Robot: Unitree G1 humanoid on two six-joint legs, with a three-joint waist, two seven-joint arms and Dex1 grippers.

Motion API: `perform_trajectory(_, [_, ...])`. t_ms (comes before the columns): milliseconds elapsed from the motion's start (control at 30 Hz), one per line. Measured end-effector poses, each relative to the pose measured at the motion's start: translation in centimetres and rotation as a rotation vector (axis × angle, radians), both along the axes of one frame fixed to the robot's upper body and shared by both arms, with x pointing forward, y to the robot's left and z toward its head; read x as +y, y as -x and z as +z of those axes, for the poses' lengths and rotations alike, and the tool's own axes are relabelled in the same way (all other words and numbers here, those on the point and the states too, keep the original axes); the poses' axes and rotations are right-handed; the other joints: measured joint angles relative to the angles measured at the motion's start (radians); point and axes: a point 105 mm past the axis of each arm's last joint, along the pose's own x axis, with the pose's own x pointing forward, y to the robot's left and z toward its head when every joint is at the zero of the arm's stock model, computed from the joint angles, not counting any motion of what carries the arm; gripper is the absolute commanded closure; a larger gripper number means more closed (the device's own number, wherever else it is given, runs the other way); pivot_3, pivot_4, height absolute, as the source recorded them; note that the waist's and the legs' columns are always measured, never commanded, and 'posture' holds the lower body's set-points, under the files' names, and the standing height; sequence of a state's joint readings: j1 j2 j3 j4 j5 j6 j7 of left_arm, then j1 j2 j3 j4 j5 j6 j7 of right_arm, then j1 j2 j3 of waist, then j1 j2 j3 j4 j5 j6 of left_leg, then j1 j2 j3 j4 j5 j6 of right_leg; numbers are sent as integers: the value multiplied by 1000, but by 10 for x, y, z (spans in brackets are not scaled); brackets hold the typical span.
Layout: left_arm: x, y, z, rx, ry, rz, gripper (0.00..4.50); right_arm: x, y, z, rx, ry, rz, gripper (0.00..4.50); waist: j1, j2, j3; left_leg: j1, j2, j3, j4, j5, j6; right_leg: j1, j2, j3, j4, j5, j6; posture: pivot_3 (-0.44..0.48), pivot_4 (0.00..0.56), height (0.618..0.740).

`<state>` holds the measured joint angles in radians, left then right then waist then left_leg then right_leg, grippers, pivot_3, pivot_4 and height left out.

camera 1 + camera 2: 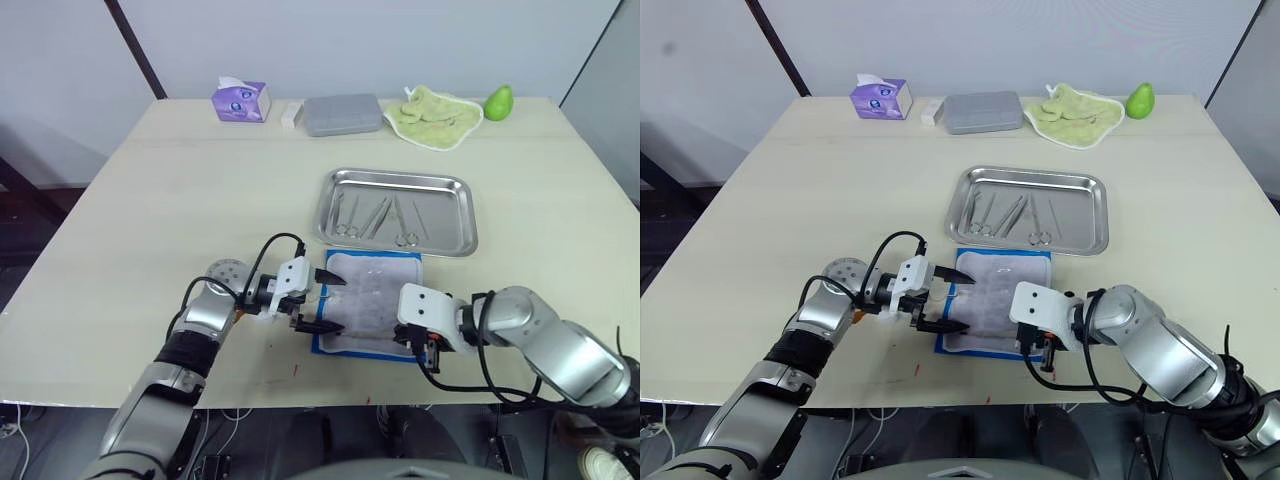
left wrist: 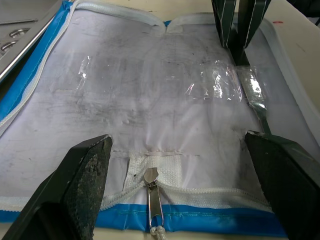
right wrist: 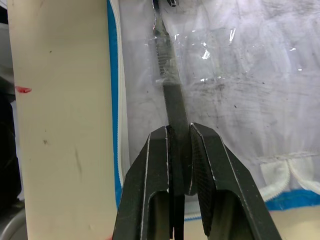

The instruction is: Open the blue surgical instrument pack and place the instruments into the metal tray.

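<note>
In the left eye view the blue surgical instrument pack (image 1: 368, 302) lay open, white lining up, close to the near edge of the table (image 1: 150, 200), just short of the metal tray (image 1: 455, 215). Several instruments (image 1: 375, 217) already lay in the tray. The left gripper (image 1: 322, 300) sat at the pack's left edge with its fingers spread. The right gripper (image 1: 420, 345) was at the pack's near right corner; from here its fingertips were hidden under its white housing.

The right eye view gave the same layout, with a grey flat box (image 1: 982, 112) and a tissue box (image 1: 881, 98) along the far edge.

In the left wrist view, its two fingers stood wide apart over the lining, the zipper pull (image 2: 152, 178) between them; the tray's rim was cut off at a corner.

In the right wrist view the fingers were pinched on a thin steel tool (image 3: 171, 95) whose far end sat under a clear pocket (image 3: 187, 55). I judged the best pull to be straight along the tool, so it would slide free without lifting the pack, the left gripper pressing the edge down. The tool's tip and type were hard to make out.
</note>
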<state>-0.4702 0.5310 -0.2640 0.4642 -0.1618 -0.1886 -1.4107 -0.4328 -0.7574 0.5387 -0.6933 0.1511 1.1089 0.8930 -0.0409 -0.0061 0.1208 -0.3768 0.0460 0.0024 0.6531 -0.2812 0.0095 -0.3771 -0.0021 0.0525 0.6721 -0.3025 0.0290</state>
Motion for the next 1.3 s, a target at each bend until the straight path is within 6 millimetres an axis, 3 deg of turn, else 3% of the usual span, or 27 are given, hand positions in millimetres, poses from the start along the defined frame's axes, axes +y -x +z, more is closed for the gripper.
perform_trajectory(667, [-2,-1,1,-2,2,-5,0,-22,2,16,-19,98,-8,4428,1,3,2,-1,-1,-1,0,0,0,0,-1,-1,0,0,0,0,150,740])
perform_trajectory(733, [-3,-1,1,-1,3,-7,0,-32,2,16,-19,110,-30,4428,2,3,3,-1,-1,-1,0,0,0,0,-1,-1,0,0,0,0,150,740])
perform_trajectory(767, [-4,-1,1,-2,4,-9,0,-46,2,17,-23,136,-46,4429,3,3,3,-1,-1,-1,0,0,0,0,-2,-1,-1,0,0,0,150,740])
perform_trajectory(967, [-3,-1,0,-1,3,-9,0,-73,-1,30,-57,140,-83,4448,4,3,3,-1,-2,-1,0,0,0,0,-2,-1,-1,0,1,0,150,740])
perform_trajectory(1167, [-3,-1,0,-1,3,-10,0,-82,-5,60,-77,-49,-159,4448,5,2,4,-1,-1,-1,0,0,0,1,-2,-1,-1,0,1,0,150,740])
perform_trajectory(1300, [-2,-1,0,-2,5,-6,0,-80,-24,76,-157,-260,-334,4448,4,2,4,-1,-1,-1,0,0,0,1,-1,-1,-1,0,0,0,150,740])
